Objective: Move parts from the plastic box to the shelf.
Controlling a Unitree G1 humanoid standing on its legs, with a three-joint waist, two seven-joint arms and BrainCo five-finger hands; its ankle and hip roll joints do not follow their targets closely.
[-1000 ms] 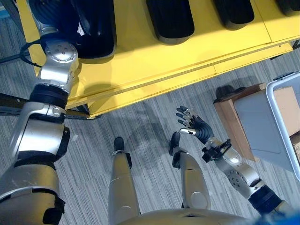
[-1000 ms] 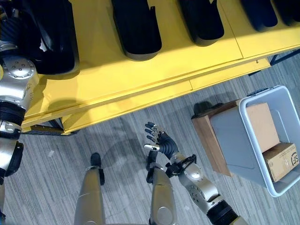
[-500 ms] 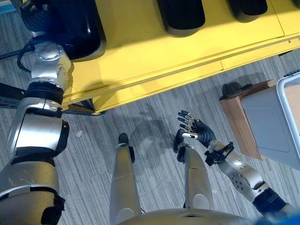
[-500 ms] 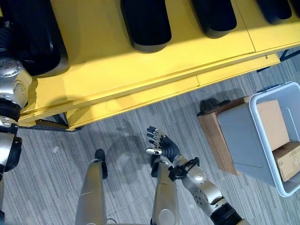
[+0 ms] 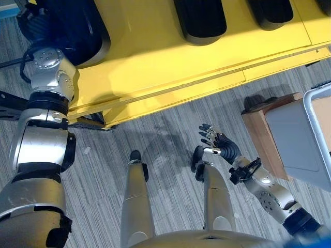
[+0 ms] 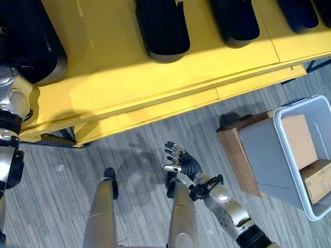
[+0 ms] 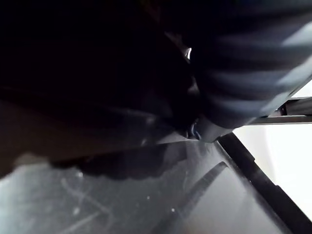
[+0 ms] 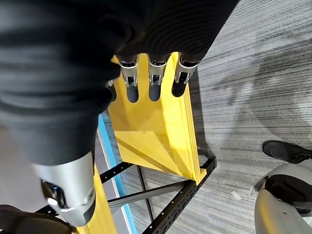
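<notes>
A grey plastic box (image 6: pixel 264 155) stands at my right on a brown wooden stand (image 6: pixel 231 155). It holds a plain cardboard carton (image 6: pixel 297 137) and a second printed carton (image 6: pixel 316 181). The yellow shelf (image 5: pixel 155 62) runs across the top and carries several black bins. My left hand grips the leftmost black bin (image 5: pixel 85 31) by its left edge. There the ribbed cover of my left hand (image 7: pixel 243 63) shows in darkness, with its fingers hidden. My right hand (image 5: pixel 218 147) hangs low over the carpet, left of the box, open with fingers spread and holding nothing.
More black bins (image 6: pixel 163 28) sit side by side along the shelf. A black perforated frame (image 8: pixel 170 200) supports the shelf's end. Grey carpet lies between the shelf and the box.
The whole view has shifted slightly. My right hand has sunk a little toward the floor, still open. The left hand keeps hold of the bin and has shifted it left along the shelf.
</notes>
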